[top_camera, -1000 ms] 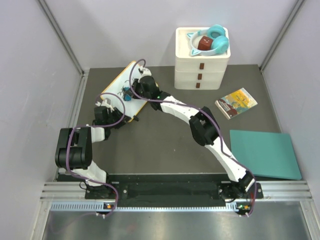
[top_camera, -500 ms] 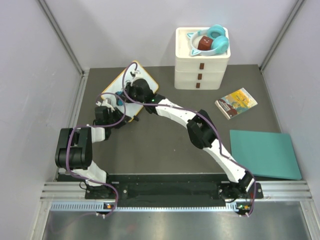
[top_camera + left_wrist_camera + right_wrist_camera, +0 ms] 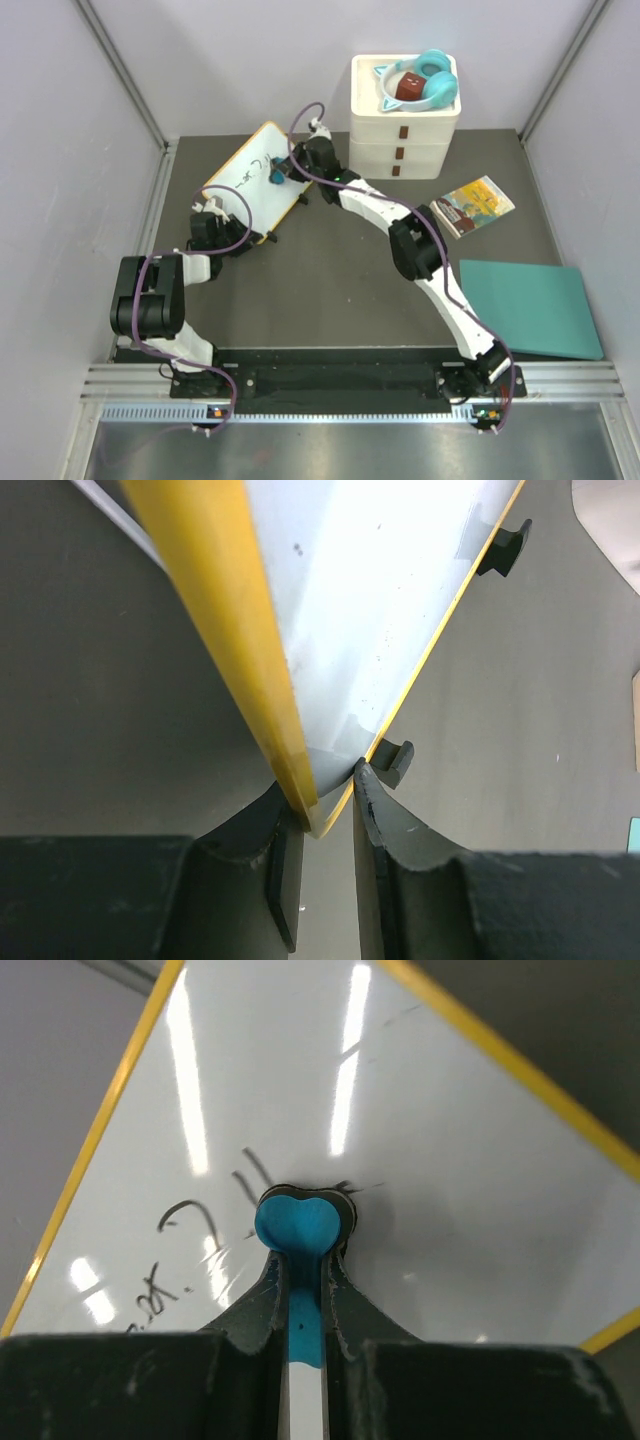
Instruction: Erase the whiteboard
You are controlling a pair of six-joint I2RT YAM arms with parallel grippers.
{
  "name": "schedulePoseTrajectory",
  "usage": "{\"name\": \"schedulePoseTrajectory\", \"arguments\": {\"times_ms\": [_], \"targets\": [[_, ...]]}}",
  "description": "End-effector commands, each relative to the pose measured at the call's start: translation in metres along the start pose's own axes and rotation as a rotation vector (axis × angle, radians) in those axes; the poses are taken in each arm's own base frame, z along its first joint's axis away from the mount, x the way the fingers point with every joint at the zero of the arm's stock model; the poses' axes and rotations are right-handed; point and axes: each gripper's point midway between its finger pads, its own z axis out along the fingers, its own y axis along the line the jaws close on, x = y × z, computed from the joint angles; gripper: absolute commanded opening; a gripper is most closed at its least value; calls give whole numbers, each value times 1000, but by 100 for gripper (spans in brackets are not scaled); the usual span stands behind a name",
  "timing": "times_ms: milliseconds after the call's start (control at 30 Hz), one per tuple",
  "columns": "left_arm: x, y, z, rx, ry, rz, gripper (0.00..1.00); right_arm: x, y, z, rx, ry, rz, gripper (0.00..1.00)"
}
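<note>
The whiteboard (image 3: 250, 180), white with a yellow-orange rim, stands tilted at the back left of the table. Black scribbles (image 3: 232, 185) mark its left part. My left gripper (image 3: 247, 236) is shut on the board's near bottom corner; in the left wrist view the rim (image 3: 235, 630) sits pinched between the fingers of this gripper (image 3: 325, 810). My right gripper (image 3: 285, 172) is shut on a blue eraser (image 3: 275, 177). In the right wrist view the eraser's heart-shaped head (image 3: 300, 1222) presses on the whiteboard (image 3: 430, 1130), just right of the scribbles (image 3: 190, 1220).
A white drawer unit (image 3: 405, 130) with teal headphones (image 3: 428, 80) on top stands at the back. A small colourful book (image 3: 472, 206) lies to its right. A flat teal sheet (image 3: 525, 305) lies at the right edge. The board's black stand feet (image 3: 393, 762) rest on the dark table.
My right gripper has carried the eraser from the board's lower left towards its upper right, and more of the white surface now shows. The left gripper has held still.
</note>
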Motion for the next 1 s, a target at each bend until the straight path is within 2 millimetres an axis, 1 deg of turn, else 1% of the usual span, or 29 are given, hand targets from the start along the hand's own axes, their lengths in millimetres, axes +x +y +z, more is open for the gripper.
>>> {"name": "schedulePoseTrajectory", "arguments": {"times_ms": [0,33,67,100,300,367,467,600,733,767,833,867,900,967], "targets": [[51,32,-8,-134,168,-10,0,-23,-50,6,60,-29,69,0],[52,32,-8,-133,170,-12,0,-23,-52,5,63,-26,69,0],[52,32,-8,-133,170,-10,0,-29,-54,4,61,-32,60,0],[51,32,-8,-135,169,-10,0,-31,-54,3,62,-33,54,0],[52,32,-8,-133,175,-9,0,-36,-42,4,12,-37,44,0],[52,32,-8,-133,173,-9,0,-35,-31,4,-36,-34,52,0],[51,32,-8,-132,172,-6,0,-42,-24,3,-49,-54,37,0],[51,32,-8,-135,171,-6,0,-60,-8,1,-90,-107,28,0],[51,33,-8,-137,173,-4,0,-70,10,-1,-142,-148,60,0],[51,32,-8,-136,174,-1,0,-68,13,-1,-150,-150,62,0],[52,33,-8,-137,178,-3,0,-76,22,-2,-166,-178,67,0],[51,33,-8,-137,175,0,0,-74,22,1,-166,-181,65,0],[51,33,-8,-138,176,-2,0,-80,27,-1,-173,-197,69,0],[51,33,-8,-136,177,-1,0,-86,36,-2,-203,-219,86,0]]}}
